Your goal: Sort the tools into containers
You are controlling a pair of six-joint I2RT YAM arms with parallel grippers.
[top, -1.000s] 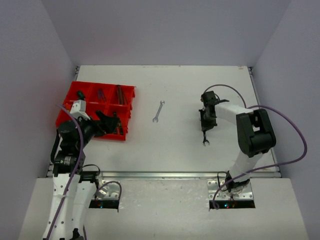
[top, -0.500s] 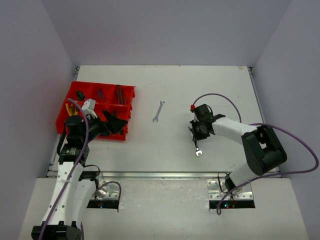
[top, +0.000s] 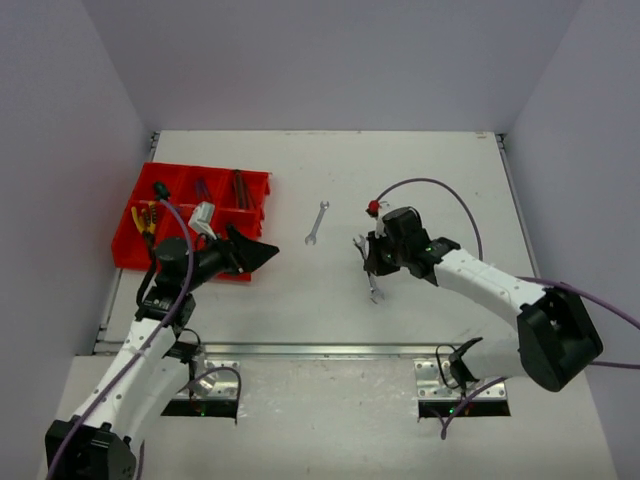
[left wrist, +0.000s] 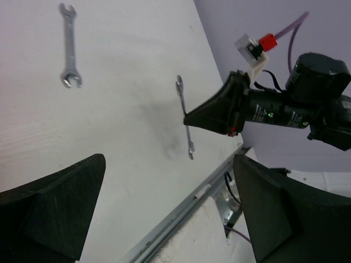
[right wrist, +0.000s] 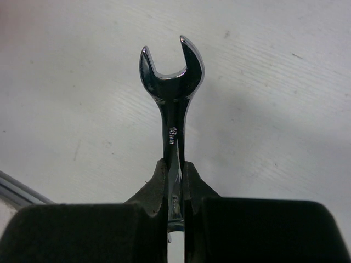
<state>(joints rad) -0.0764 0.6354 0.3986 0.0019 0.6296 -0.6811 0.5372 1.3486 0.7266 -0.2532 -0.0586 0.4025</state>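
Two wrenches, top view: the loose wrench (top: 317, 222) lies flat on the table (top: 450, 170). The held wrench (top: 374, 288) is carried by the right gripper (top: 371, 262).
Right gripper, top view: clamped on the held wrench's shank, over mid-table.
Left gripper (top: 262, 250), top view: jaws spread wide with nothing between them, just beside the near right corner of the red tray (top: 128, 250).
Deciding relation: the tray lies to the left of the held wrench, with the loose wrench and the left gripper between them. The left arm is nearer the tray, so the delivery probably calls for a handover to the left gripper.
Long axes: both wrenches run roughly near-to-far.
Left wrist view: own fingers (left wrist: 55, 208) wide apart. The loose wrench (left wrist: 69, 46) is far off, and the held wrench (left wrist: 185, 118) is pinched near mid-length. Whether its lower end touches the table cannot be told.
Right wrist view: the shank (right wrist: 173, 98) is squeezed between the fingers (right wrist: 156, 186), its open-ended head pointing away from them.
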